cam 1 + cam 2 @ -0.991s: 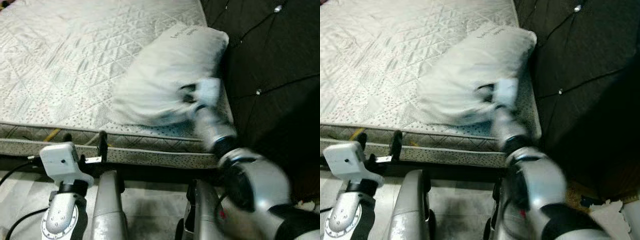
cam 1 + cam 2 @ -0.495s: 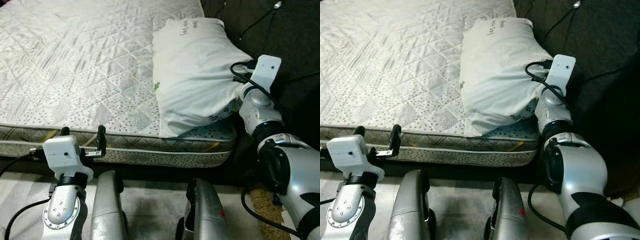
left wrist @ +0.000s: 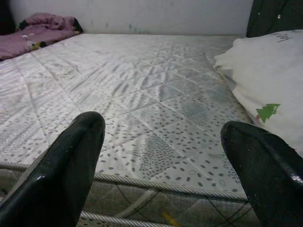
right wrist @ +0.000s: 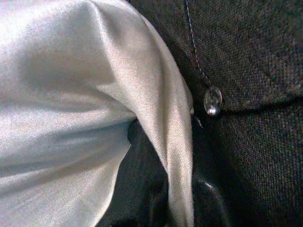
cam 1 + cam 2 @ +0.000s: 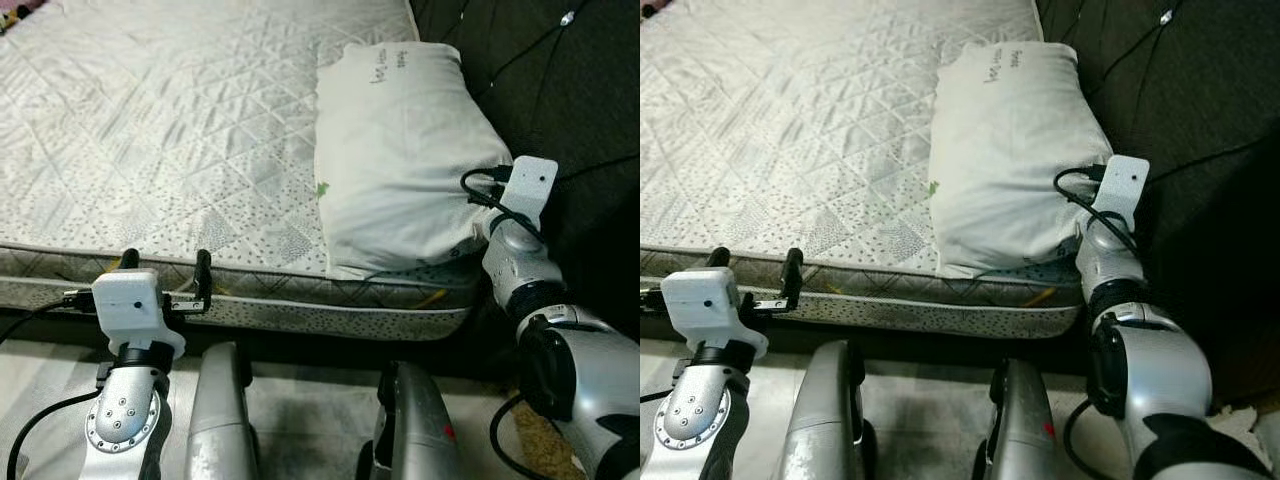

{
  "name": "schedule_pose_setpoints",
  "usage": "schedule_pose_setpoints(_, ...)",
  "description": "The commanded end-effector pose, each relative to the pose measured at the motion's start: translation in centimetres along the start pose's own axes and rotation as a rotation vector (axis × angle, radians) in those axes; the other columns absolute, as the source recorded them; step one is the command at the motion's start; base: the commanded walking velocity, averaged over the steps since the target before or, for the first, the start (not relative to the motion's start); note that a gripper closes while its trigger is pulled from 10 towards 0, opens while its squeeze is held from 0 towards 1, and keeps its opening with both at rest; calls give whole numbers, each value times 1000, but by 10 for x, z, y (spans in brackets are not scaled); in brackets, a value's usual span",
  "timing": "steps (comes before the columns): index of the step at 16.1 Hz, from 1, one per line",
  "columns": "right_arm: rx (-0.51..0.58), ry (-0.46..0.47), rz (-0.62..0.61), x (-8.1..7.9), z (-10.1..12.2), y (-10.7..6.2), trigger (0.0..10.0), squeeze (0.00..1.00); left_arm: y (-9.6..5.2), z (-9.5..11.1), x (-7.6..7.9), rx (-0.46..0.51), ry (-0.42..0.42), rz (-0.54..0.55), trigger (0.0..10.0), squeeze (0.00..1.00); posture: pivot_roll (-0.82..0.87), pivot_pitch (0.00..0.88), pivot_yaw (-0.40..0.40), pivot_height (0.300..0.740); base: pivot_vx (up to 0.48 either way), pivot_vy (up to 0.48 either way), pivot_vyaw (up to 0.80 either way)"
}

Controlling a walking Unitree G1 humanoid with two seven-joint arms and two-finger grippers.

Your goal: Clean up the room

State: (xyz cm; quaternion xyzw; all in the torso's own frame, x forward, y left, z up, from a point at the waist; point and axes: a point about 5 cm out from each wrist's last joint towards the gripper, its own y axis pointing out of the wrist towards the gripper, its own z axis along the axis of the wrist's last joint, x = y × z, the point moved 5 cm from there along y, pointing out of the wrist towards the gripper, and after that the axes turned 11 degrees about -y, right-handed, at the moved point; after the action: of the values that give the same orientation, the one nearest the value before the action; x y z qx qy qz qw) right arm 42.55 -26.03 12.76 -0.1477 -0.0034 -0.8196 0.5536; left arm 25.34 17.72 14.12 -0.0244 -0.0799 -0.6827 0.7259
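Pillow (image 5: 400,150) lies along the mattress (image 5: 170,130) edge next to the headboard (image 5: 560,100), its near end at the front corner. Right gripper (image 4: 182,189) pinches that corner's fabric; release only once it's squared to the headboard. Left gripper (image 3: 163,156) hangs wide, empty. Left wrist view adds a purple bundle (image 3: 40,26) (far corner).

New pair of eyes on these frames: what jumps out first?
The white pillow lying along the bare quilted mattress against the dark tufted headboard, with the right gripper pinching a fold of its cover at the near corner. The left gripper hovers open at the mattress's near edge, and a purple blanket lies bunched at the far corner.
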Motion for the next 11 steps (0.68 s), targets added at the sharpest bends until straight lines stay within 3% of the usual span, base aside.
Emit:
schedule_pose_setpoints(1, 42, -9, -57, 16, 5, 1, 0, 0, 1, -2, -2, -7, 8, -6, 10000, 0, 98, 0, -45, 554, 0, 0, 0)
schedule_pose_setpoints(3, 61, -58, -44, 17, -14, -9, 0, 0, 3, -3, -2, -7, 12, -3, 10000, 0, 84, 0, -38, 554, 0, 0, 0)
schedule_pose_setpoints(8, 69, -98, 137, -19, -40, -42, 0, 0, 4, -5, -2, -10, 20, -5, 10000, 0, 69, 0, -42, 554, 0, 0, 0)
schedule_pose_setpoints(11, 85, -93, 150, -22, -33, -45, 0, 0, 4, -4, -2, -4, 28, 0, 10000, 0, 77, 0, -44, 554, 0, 0, 0)
